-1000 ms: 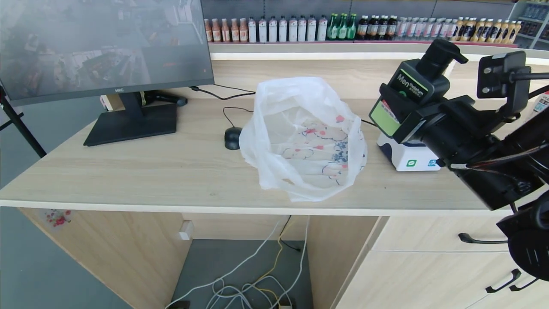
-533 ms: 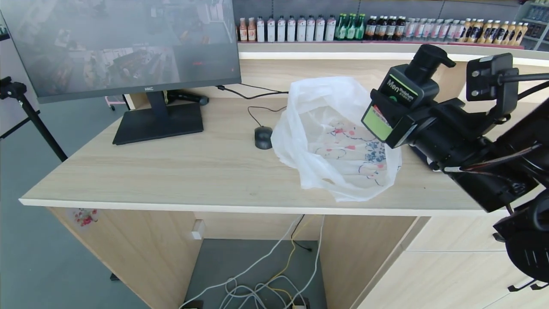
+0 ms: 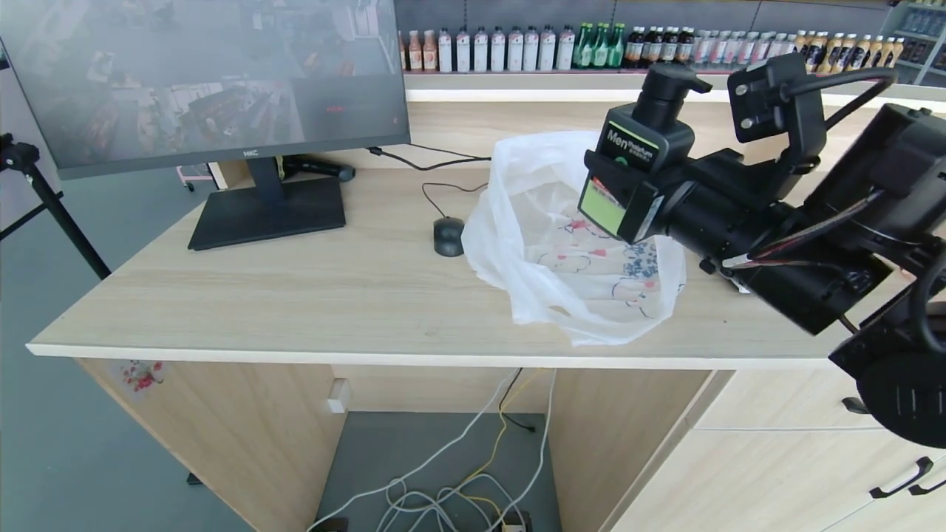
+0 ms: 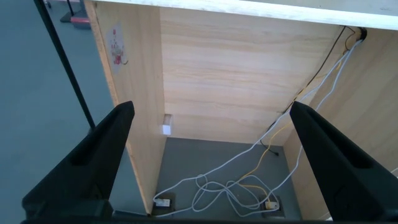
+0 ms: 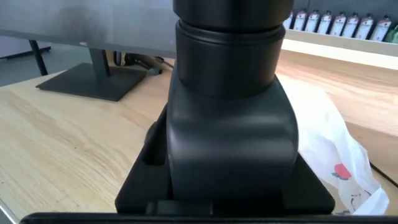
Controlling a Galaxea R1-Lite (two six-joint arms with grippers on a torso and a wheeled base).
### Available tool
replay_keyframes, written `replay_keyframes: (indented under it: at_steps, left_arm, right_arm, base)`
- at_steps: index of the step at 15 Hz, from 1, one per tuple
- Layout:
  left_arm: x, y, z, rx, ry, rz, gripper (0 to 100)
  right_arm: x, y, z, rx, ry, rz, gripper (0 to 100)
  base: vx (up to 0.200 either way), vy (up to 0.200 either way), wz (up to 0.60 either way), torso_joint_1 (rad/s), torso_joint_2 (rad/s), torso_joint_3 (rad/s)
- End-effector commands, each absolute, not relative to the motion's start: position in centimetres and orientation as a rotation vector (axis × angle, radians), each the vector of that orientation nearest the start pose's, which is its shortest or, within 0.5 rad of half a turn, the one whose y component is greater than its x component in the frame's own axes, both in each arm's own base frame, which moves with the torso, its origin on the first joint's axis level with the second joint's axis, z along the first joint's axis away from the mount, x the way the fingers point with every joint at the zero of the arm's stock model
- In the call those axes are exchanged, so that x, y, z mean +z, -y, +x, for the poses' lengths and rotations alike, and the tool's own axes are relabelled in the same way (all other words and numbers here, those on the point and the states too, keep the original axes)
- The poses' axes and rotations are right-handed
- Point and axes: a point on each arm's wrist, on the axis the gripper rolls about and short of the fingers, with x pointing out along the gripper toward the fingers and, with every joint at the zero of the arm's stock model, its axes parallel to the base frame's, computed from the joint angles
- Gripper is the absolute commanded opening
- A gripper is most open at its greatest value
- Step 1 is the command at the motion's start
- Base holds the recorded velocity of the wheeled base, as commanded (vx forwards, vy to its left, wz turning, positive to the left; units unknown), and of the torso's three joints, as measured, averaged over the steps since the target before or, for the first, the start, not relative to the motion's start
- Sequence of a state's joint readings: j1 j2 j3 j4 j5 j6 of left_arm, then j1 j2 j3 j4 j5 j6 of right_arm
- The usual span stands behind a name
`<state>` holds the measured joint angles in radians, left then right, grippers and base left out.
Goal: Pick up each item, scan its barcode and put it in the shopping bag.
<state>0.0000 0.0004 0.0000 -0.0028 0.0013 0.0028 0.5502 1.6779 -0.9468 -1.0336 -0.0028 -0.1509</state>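
My right gripper (image 3: 644,201) is shut on a black pump bottle (image 3: 637,155) with a green label and holds it in the air, tilted, over the right side of the white plastic shopping bag (image 3: 550,244). The bag sits open on the wooden counter (image 3: 295,295). In the right wrist view the black pump bottle (image 5: 227,124) stands close in front, and the shopping bag (image 5: 339,146) lies beyond it. My left gripper (image 4: 211,168) is open, low in front of the desk, facing its leg space.
A monitor (image 3: 199,74) stands at the counter's back left, with a black mouse (image 3: 448,236) just left of the bag. Bottles line a shelf (image 3: 591,48) behind. Loose cables (image 3: 458,473) lie under the desk, drawers (image 3: 776,458) at lower right, a tripod (image 3: 44,199) far left.
The head camera turned left, shifting the scene right. My right gripper carried the pump bottle left, from beside the bag to over its right side.
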Motion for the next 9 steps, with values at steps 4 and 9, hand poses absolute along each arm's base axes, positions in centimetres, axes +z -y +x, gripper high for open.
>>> replay_keyframes:
  at_steps: [4, 9]
  left_arm:
    - [7.6, 0.0, -2.3, 0.000, 0.003, 0.003, 100]
    - [7.6, 0.0, -2.3, 0.000, 0.003, 0.003, 100]
  right_arm:
    - [29.1, -19.6, 29.8, 0.499, 0.295, -0.065, 0]
    - [27.5, -21.1, 32.4, 0.507, 0.232, -0.068, 0]
  base:
    - [0.000, 0.000, 0.00, 0.000, 0.00, 0.000]
    - [0.000, 0.000, 0.00, 0.000, 0.00, 0.000]
